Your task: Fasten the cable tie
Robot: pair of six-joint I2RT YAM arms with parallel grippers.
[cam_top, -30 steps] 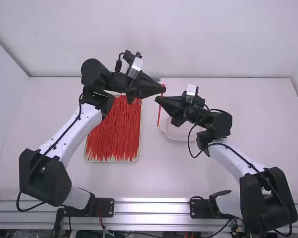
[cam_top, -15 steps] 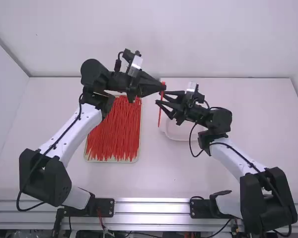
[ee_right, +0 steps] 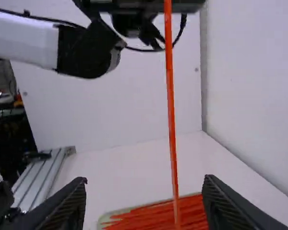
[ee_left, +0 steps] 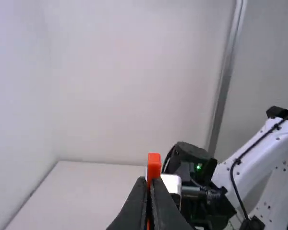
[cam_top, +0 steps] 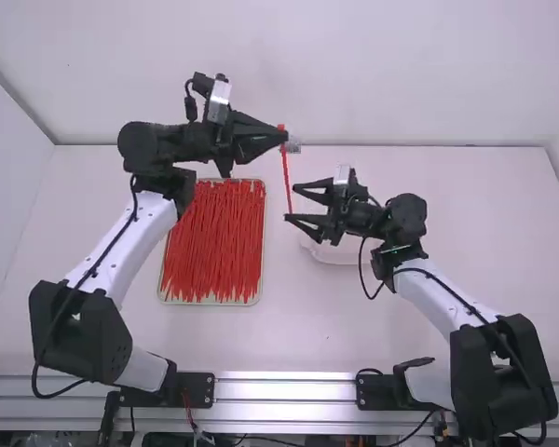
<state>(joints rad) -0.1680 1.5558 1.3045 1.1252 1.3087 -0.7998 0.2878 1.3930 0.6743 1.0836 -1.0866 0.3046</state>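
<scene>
My left gripper (cam_top: 278, 137) is raised above the table's far middle, shut on the head end of a red cable tie (cam_top: 285, 169). The tie hangs straight down from it. In the left wrist view the tie's square red head (ee_left: 154, 164) sticks up between the closed fingers (ee_left: 149, 192). My right gripper (cam_top: 293, 204) is open just right of the tie's lower end, its fingers spread wide and apart from the strap. In the right wrist view the tie (ee_right: 170, 110) runs down between the spread fingers (ee_right: 67, 201).
A tray (cam_top: 211, 299) holding dozens of red cable ties (cam_top: 216, 240) lies on the table left of the middle. A shallow white dish (cam_top: 328, 252) sits under the right gripper. The table's right side is bare.
The left gripper has swung left and up, carrying the tie with it. The right gripper has opened wide and dropped slightly, letting go of the tie's lower part.
</scene>
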